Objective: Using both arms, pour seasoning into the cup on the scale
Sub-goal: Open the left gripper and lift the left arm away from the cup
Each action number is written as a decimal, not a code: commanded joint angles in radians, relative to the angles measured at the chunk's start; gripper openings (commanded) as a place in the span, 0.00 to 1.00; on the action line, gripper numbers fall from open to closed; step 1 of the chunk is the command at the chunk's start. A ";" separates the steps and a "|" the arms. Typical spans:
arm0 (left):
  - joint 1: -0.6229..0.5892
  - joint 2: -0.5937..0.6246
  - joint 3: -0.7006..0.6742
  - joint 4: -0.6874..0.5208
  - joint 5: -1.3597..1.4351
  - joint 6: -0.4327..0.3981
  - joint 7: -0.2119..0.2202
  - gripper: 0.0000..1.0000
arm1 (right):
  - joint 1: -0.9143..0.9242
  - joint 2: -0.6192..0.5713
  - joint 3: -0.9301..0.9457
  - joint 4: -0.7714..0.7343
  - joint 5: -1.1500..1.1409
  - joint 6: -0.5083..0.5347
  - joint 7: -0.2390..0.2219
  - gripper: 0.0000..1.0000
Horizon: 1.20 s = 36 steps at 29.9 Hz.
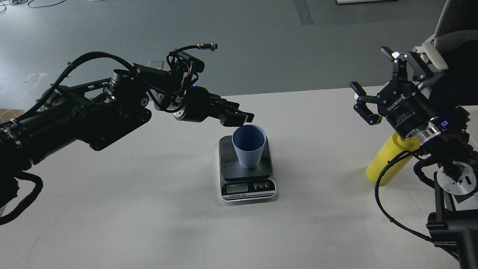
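From the left of the frame, the left gripper (244, 118) hangs just above the cup's rim, fingers seemingly together, though foreshortened. At centre, the ribbed blue cup (249, 147) stands upright on the scale (247, 172); it looks light and tippable. At right, the right gripper (375, 84) is spread wide above the yellow seasoning (384, 160), probably soft-walled; grasp mid-body.

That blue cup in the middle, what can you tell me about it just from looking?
The cup is small, light blue and handleless, narrowing toward its base, with fine vertical ribs below a smooth rim band. It looks like plastic. It stands upright and open-topped on the black plate of the scale, roughly centred. What can be seen of its inside looks empty. The left gripper hovers at its rim on the left side, fingers close together; whether they touch the rim cannot be told.
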 commanded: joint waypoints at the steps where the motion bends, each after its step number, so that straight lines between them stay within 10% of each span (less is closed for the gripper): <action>1: 0.012 0.001 -0.079 0.045 -0.160 0.010 0.000 0.98 | 0.005 0.000 0.003 0.002 0.005 0.000 0.000 1.00; 21: 0.017 0.043 -0.402 0.100 -1.375 -0.037 0.000 0.98 | 0.082 0.000 0.072 0.146 0.201 0.000 -0.015 1.00; 36: 0.164 0.139 -0.459 0.096 -1.382 -0.037 0.038 0.98 | -0.079 -0.106 0.230 0.171 0.958 0.000 -0.077 1.00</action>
